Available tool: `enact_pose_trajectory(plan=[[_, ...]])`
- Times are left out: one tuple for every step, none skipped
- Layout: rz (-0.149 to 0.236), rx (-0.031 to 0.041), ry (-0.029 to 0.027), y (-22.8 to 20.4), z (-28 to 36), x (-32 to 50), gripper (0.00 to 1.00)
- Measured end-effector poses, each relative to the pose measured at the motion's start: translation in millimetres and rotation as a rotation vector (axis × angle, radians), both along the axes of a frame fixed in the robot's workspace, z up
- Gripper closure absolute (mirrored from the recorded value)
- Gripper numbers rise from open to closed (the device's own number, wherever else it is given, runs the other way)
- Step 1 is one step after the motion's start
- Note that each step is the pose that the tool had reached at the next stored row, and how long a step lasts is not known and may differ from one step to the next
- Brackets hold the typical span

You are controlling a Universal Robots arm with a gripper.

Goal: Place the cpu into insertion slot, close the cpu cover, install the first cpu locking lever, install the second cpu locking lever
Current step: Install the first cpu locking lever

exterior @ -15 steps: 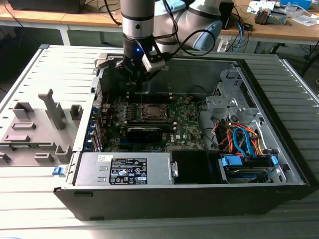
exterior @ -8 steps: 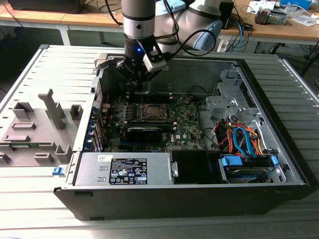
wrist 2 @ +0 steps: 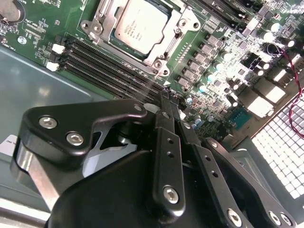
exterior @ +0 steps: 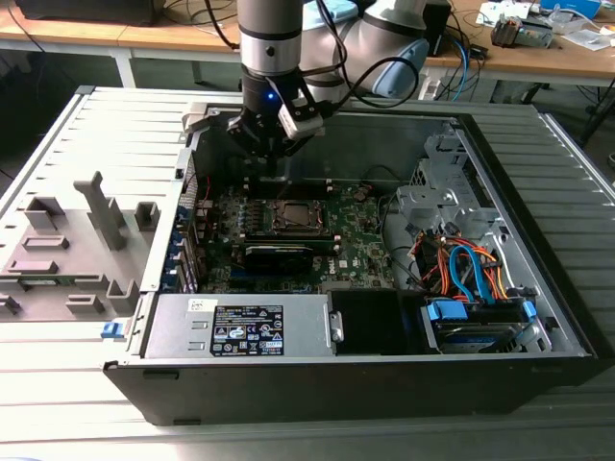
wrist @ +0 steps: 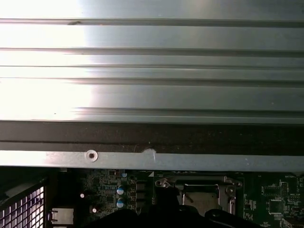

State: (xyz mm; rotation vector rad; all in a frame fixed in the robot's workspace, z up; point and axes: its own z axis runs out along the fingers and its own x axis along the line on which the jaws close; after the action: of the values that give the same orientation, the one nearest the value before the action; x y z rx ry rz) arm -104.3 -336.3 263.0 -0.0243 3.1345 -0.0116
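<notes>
Grey ribbed counter [exterior: 58, 384] carries your one open computer case [exterior: 538, 240]. Your one gripper [wrist 2: 170, 102] hovers above the motherboard [wrist 2: 223, 80], fingers [wrist 2: 167, 111] pressed together, holding nothing. One cpu [wrist 2: 141, 26] sits in the one insertion slot [wrist 2: 164, 59], near the fingertips.

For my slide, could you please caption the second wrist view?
End effector poised beside the insertion slot, with the cpu seated inside.

Green motherboard [exterior: 360, 240], silver-rimmed insertion slot [wrist 2: 142, 28], black gripper [wrist 2: 171, 107]
</notes>
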Motion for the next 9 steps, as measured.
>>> enact_pose_trajectory(plan=[[0.0,0.0,0.0,0.0,0.0,0.7,0.89],[0.0,0.0,0.0,0.0,0.0,1.5,0.89],[0.0,0.0,0.0,0.0,0.0,1.9,0.89],[0.0,-0.0001,0.0,0.0,0.0,2.5,0.89],[0.0,0.0,0.0,0.0,0.0,3.5,0.89],[0.0,0.0,0.0,0.0,0.0,4.1,0.89],[0.0,0.0,0.0,0.0,0.0,4.5,0.89],[0.0,0.0,0.0,0.0,-0.1,5.2,0.89],[0.0,-0.0008,0.0001,0.0,-0.3,5.9,0.89]])
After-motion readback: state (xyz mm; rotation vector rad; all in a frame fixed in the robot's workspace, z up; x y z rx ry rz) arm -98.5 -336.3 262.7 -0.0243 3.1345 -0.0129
